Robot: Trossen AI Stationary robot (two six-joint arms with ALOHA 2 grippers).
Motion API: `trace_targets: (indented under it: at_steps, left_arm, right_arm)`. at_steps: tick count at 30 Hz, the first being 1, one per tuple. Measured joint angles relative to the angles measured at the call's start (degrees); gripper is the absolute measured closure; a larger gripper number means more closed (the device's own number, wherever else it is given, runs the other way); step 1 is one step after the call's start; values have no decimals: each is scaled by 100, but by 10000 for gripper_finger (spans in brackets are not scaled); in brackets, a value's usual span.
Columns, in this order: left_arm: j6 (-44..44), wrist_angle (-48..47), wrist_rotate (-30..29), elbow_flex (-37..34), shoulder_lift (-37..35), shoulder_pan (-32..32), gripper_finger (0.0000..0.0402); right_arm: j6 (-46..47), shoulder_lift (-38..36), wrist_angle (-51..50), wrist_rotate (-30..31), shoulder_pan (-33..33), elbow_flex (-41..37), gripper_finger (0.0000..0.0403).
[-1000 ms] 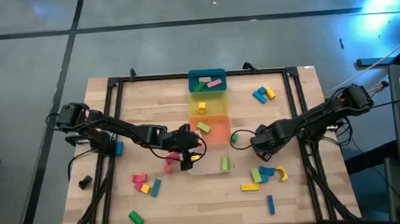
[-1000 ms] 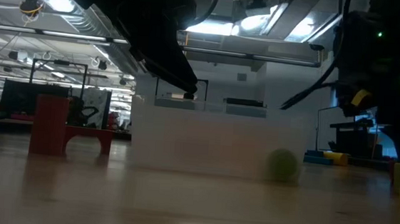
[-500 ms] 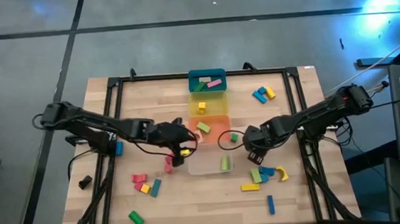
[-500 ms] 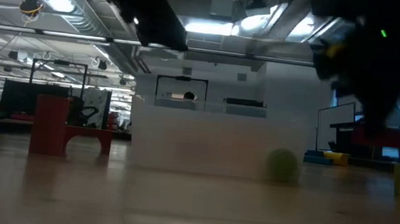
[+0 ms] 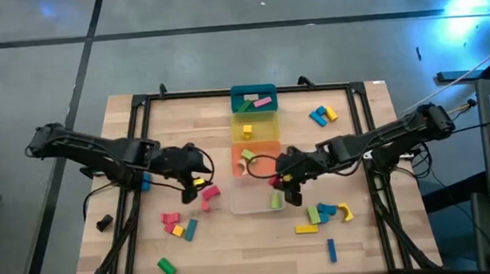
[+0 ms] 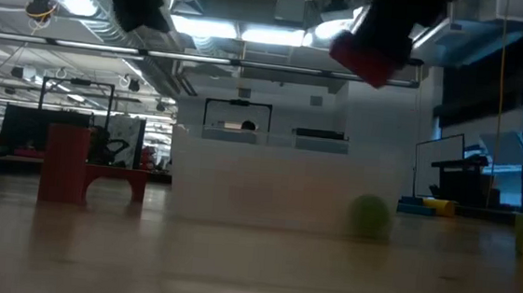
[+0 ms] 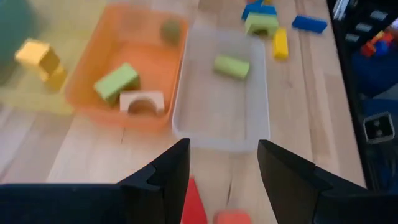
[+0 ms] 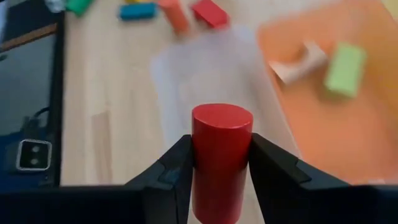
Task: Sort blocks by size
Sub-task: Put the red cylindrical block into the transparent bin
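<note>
The right gripper (image 5: 282, 185) hangs over the clear bin (image 5: 255, 208), above its edge nearest the orange bin (image 5: 262, 148). Its jaws are closed on a red cylinder (image 8: 221, 158), which stands upright between the two fingers (image 8: 175, 169) and pokes out past their tips. From table height the same red cylinder (image 6: 369, 58) shows well above the surface (image 5: 360, 150), tilted a little.

The left gripper (image 5: 194, 181) is off to the clear bin's left side, above a pink block (image 5: 208, 193) and apart from the bin. Its jaws stand open with nothing between them, and its wrist camera looks through the gap at both bins.

Inside the clear bin (image 7: 205, 112) lies one green cylinder (image 7: 231, 66) on its side. The orange bin (image 7: 93, 93), touching the clear one, holds a green bar (image 7: 116, 81), a tan arch (image 7: 142, 101) and a darker green round piece (image 7: 170, 30).

Loose blocks lie around the clear bin: red, yellow and teal ones (image 5: 178, 227) to its left, and blue, green and yellow ones (image 5: 325, 214) to its right. A red arch (image 6: 89, 164) stands upright on the surface left of the bin in the low view.
</note>
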Motion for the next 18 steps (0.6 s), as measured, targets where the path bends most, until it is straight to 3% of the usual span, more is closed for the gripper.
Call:
trace_targets:
  at_steps: [8, 18]
  left_arm:
    - [-216, -381, 2, -2, -49, -286, 229]
    - [-714, -401, 214, -27, -38, -872, 229]
  right_arm:
    - [-1143, 702, 921, -570, 0, 0, 254]
    - [-1279, 1198, 1129, -278, -2, -2, 232]
